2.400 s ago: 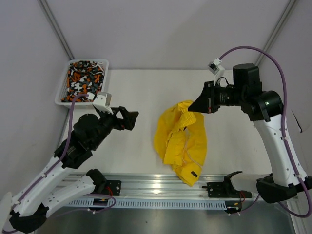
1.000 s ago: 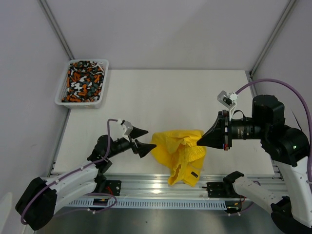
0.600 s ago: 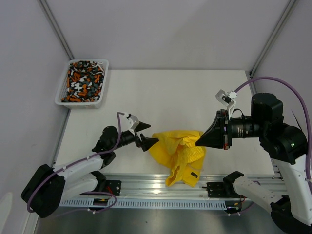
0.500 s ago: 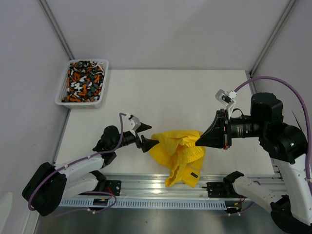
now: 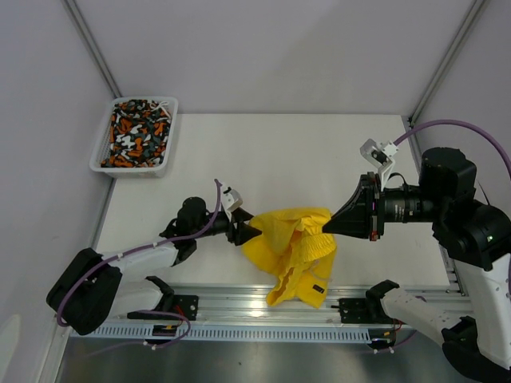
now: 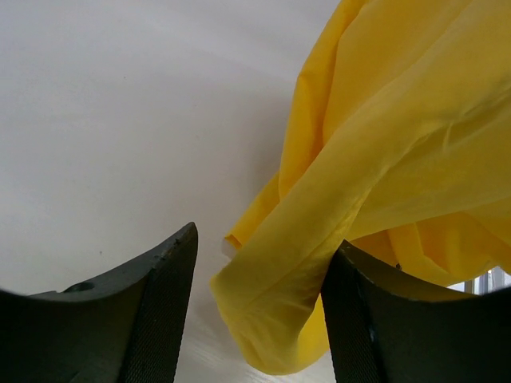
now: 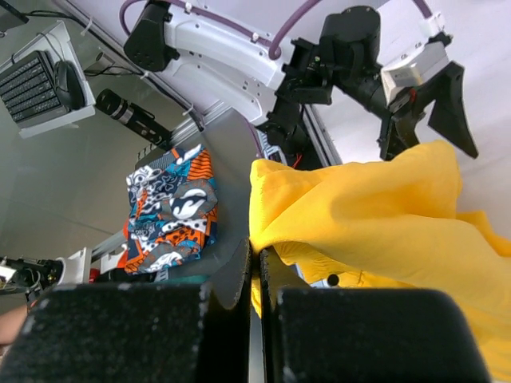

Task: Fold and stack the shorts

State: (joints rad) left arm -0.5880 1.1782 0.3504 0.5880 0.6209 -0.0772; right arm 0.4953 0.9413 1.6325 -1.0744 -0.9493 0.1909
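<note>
Left arm is stretched out low and nearly flat over the tabletop (image 5: 263, 152), reaching from its base towards the middle, with the wrist pointing right. We see the left pincer (image 5: 244, 232) at the left corner of the yellow shorts (image 5: 291, 249). In the left wrist view that pincer (image 6: 262, 239) is spread, and a folded edge of the yellow shorts (image 6: 383, 144) sits between its fingers (image 6: 164, 295). There is bare tabletop on the left finger's side, so it is not clamped. Right arm is folded at the elbow with the forearm level and pointing left, and the right pincer (image 5: 326, 228) meets the right upper corner of the shorts. In the right wrist view the right pincer (image 7: 256, 254) is pressed together, pinching the edge of the yellow fabric (image 7: 359, 199). The top edge of the shorts spans between the two pincers, and the rest droops in a crumpled bunch towards the near edge of the tabletop, its lowest fold by the rail (image 5: 239, 302). White mesh basket (image 5: 102, 164) sits at the far left corner of the tabletop, well apart from both arms. We see the patterned shorts (image 5: 137, 132) crumpled inside it and filling it.
</note>
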